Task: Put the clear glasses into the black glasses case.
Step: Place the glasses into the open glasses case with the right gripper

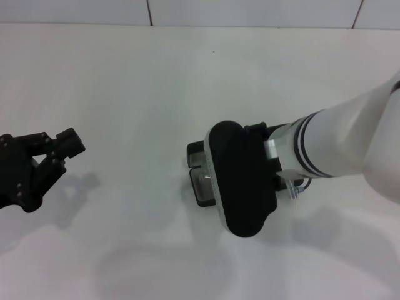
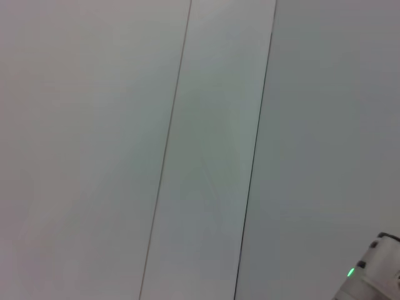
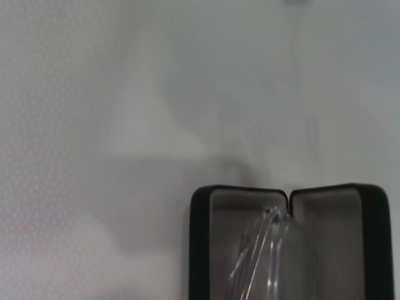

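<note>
The black glasses case (image 1: 197,164) lies open on the white table, mostly covered in the head view by my right arm's black wrist housing (image 1: 240,187), which hovers directly above it. From the right wrist view I look down into the black glasses case (image 3: 200,250) and its two grey-lined halves. The clear glasses (image 3: 270,256) rest inside on the lining, their clear arms folded together. My right gripper sits under the housing, hidden. My left gripper (image 1: 61,154) is parked far to the left, nearly closed and holding nothing.
The white table (image 1: 125,87) extends all around the case, with a tiled wall (image 1: 250,11) along its far edge. The left wrist view shows pale panels with dark seams (image 2: 253,156) and part of a white robot arm.
</note>
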Controlling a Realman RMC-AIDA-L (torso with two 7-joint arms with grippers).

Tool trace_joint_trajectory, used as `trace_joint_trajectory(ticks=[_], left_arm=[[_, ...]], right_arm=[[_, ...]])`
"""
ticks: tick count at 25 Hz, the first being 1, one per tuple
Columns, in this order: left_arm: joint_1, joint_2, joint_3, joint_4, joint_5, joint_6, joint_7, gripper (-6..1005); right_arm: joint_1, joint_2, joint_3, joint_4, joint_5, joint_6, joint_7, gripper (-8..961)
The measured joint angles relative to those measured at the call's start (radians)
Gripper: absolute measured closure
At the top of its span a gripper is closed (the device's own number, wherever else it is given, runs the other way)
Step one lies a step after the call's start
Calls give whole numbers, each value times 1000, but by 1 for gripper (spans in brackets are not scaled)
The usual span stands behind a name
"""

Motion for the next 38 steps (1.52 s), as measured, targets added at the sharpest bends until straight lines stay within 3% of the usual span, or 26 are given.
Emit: trace_joint_trajectory(ticks=[9,18,38], left_arm=[[4,0,0,0,0,0,0,918],[3,6,0,1,-4,0,0,918],[6,0,0,2,-1,0,0,919]], right_arm=[[-37,0,-8,-78,-2,-38,-5,561],[-102,-2,-1,-167,-2,-65,-11,561],[-115,0,-5,-128,-25,-76,-12,570]])
